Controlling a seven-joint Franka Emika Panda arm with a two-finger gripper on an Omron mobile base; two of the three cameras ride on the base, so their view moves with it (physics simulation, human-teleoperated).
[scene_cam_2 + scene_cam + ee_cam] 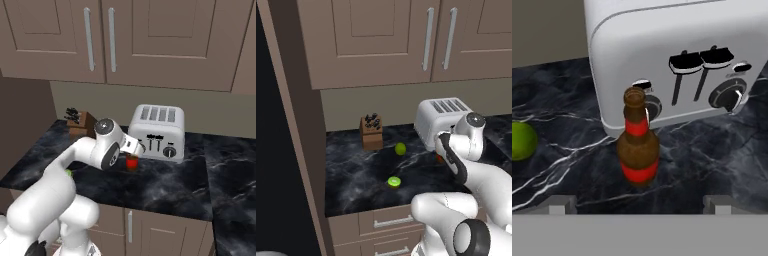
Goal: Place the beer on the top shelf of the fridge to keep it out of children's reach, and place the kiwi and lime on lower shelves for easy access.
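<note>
The beer, a brown bottle with a red label and neck band, stands upright on the black marble counter just in front of the toaster. My gripper is open and higher than the bottle's base. Its fingertips stand wide on either side, a short way back from the bottle and not touching it. The beer also peeks out red below my hand. The lime lies left of the toaster. The kiwi rests cut face up nearer the counter's front edge. The fridge is the black mass at far left. Its top shelf and lower shelves are out of view.
A white toaster stands directly behind the bottle. A wooden knife block sits at the back left of the counter. Taupe wall cupboards hang overhead and drawers run below the counter edge.
</note>
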